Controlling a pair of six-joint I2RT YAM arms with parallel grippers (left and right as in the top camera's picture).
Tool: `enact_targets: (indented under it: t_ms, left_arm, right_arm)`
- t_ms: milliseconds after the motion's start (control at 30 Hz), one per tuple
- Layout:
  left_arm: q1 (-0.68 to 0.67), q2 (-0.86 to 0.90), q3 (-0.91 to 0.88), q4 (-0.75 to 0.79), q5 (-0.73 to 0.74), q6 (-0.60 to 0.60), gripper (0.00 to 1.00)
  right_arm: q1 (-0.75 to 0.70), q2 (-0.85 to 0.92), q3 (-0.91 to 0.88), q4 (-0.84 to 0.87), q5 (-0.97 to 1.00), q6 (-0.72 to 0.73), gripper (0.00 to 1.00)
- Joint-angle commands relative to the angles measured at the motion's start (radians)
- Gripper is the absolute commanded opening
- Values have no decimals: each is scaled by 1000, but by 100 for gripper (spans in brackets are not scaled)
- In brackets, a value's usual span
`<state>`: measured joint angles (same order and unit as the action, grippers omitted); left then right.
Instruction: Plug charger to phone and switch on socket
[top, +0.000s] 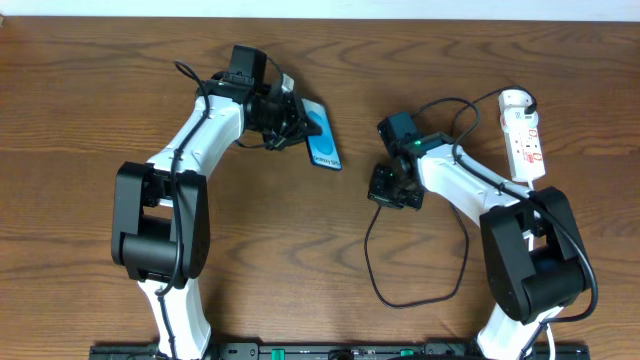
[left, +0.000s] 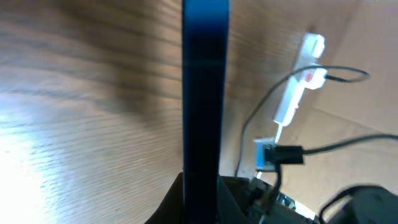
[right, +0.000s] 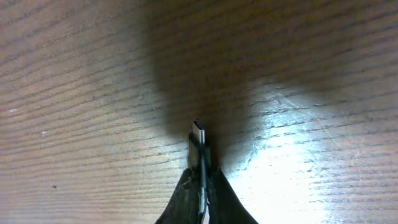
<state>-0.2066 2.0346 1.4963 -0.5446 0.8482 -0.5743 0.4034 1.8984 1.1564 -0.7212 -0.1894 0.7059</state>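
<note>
My left gripper (top: 296, 122) is shut on the phone (top: 323, 138), a small phone with a blue screen held tilted over the table. In the left wrist view the phone (left: 205, 93) shows edge-on between my fingers (left: 202, 199). My right gripper (top: 384, 190) is shut on the charger's connector tip (right: 198, 144), which sticks out past the fingers (right: 201, 177) just above the wood. The charger's thin black cable (top: 375, 270) loops across the table to its black plug in the socket (top: 524, 135), a white power strip with red markings at the right.
The socket also shows in the left wrist view (left: 297, 81), with the black cable (left: 336, 146) running past it. The thick white cord (top: 545, 318) leaves the strip toward the front right. The table is brown wood (top: 80, 120).
</note>
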Motion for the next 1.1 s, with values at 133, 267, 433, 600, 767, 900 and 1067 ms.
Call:
enact_targets:
  t_ms: [133,267,433,600,767,900,1067]
  left_arm:
    - [-3,-23,2,550,632,-127,7]
    - [-22,-48,2,962,689,-437,8]
    - [-34,-107,3,1562,664,-803,7]
    - [-6,-151,3,1714,604,-973,7]
    - [-18,-152,3,1714,618,-1028,7]
    - [-32,-152,3,1714,613,-1028,8]
    - [-32,-152,3,1713,560,-1069,7]
  right_arm:
    - [-80,-208,-5,-3,-306,-299,1]
    - [-97,-384,-5,2,-497,-419,1]
    - [-97,-546,-5,4,-608,-468,1]
    - [-97,-675,-5,11,-635,-468,1]
    - [-97,-734,-5,48,-674,-467,1]
    - [-97,-733,-5,94,-674,-389,1]
    - [-93,-733,-5,181,-639,-280,1]
